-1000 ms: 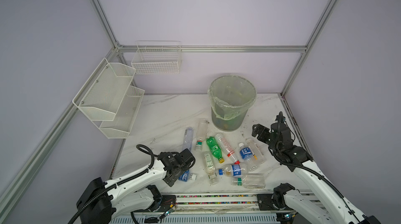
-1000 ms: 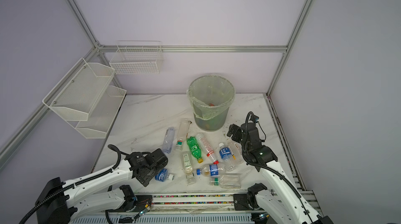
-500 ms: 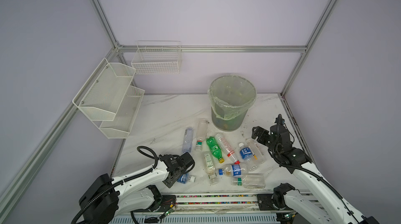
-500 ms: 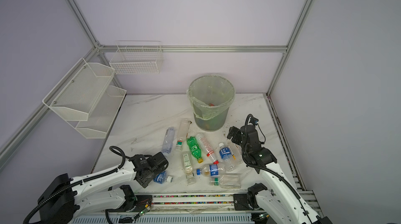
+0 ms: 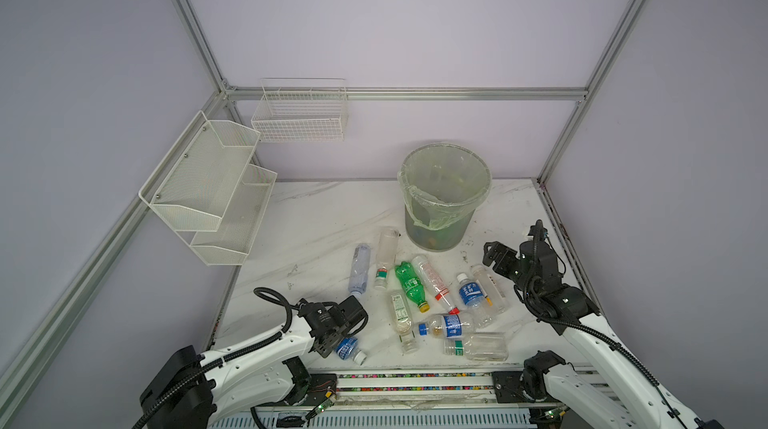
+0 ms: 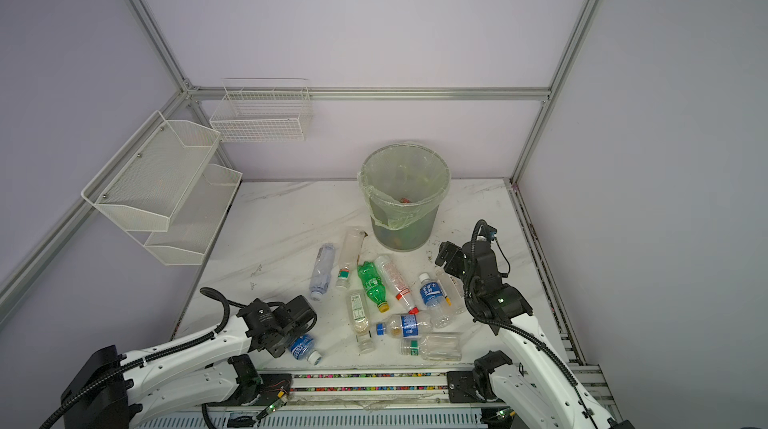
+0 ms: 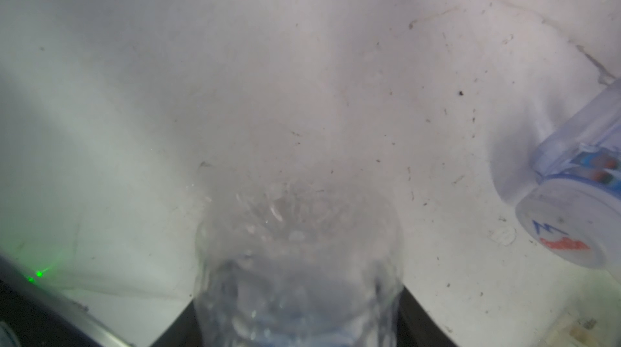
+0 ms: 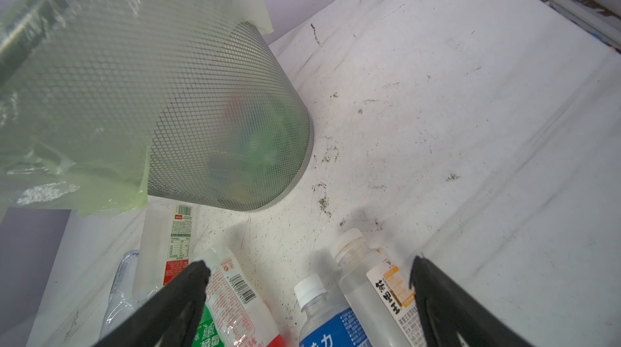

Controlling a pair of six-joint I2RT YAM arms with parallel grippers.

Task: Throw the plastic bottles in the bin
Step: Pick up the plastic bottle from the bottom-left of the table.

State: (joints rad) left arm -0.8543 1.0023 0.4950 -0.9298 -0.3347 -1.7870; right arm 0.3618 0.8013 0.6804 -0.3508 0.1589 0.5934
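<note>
Several plastic bottles (image 5: pixel 409 283) lie scattered on the white table in front of the bin (image 5: pixel 436 235), a grey mesh bucket with a pale green bag. Apart from them, near the front edge, lies a blue-labelled bottle (image 5: pixel 348 350) (image 6: pixel 302 347). My left gripper (image 5: pixel 332 343) (image 6: pixel 286 343) is down on it. In the left wrist view its clear body (image 7: pixel 299 261) fills the gap of my left gripper (image 7: pixel 299 315), with both black jaws against its sides. My right gripper (image 5: pixel 496 256) (image 8: pixel 309 264) hangs open above a white-capped clear bottle (image 8: pixel 369 281) and a blue-labelled one (image 8: pixel 322 315), beside the bin (image 8: pixel 201 110).
Two white wire baskets (image 5: pixel 208 181) (image 5: pixel 299 115) hang on the left and back walls. A pale blue bottle (image 7: pixel 571 214) lies close to the left gripper. A metal rail (image 5: pixel 415 381) runs along the table's front edge. Frame posts stand at the back corners.
The left gripper has sunk onto the blue-labelled bottle at the front and its jaws are closing on it. The right arm has dipped only slightly.
</note>
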